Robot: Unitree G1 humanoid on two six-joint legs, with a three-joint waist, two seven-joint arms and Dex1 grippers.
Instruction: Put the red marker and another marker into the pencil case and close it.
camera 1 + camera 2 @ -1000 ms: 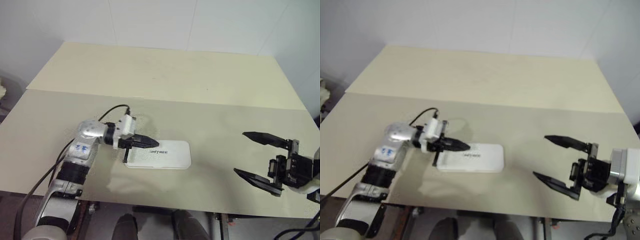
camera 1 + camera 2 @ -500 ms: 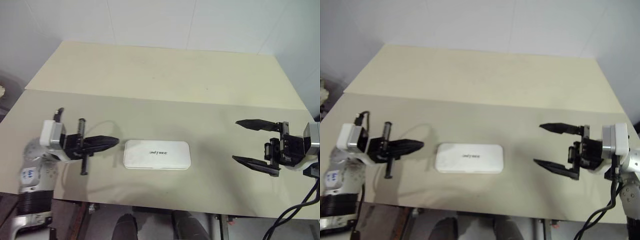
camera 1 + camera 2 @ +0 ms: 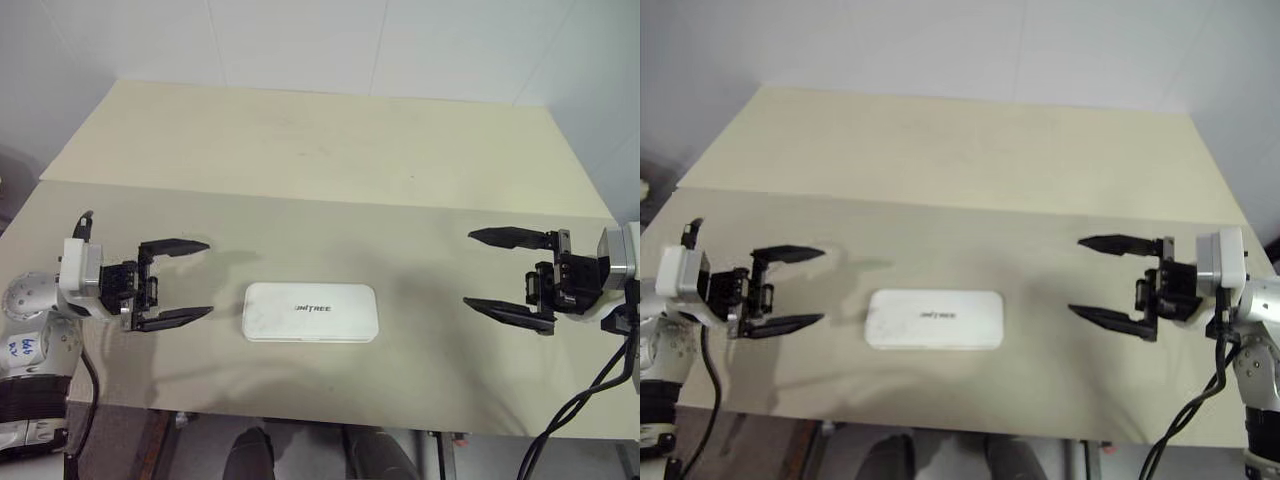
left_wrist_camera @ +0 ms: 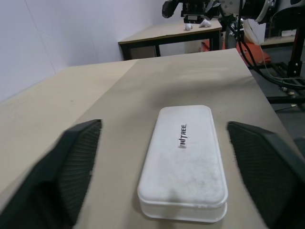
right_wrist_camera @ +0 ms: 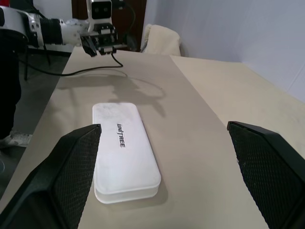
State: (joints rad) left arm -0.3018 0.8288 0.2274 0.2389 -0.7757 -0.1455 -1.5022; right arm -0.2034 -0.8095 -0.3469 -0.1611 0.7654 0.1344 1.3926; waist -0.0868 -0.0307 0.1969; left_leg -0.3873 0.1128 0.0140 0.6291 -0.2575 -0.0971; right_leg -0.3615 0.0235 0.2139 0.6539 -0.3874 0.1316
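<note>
Since a second ago the left gripper (image 3: 178, 283) has withdrawn leftward off the pencil case (image 3: 311, 311) and spread wide, empty. Case lies shut, flat near the table (image 3: 300, 150) front edge — long axis left-to-right. Right gripper (image 3: 505, 270) — wide open, empty; bare surface on both sides

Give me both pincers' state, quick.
Left pincer: open, holding nothing.
Right pincer: open, holding nothing.

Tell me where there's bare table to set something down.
Bare: the far half of the table behind the case, and the strips between the case and the left gripper and right gripper. Tightest: the near edge in front of the case.
</note>
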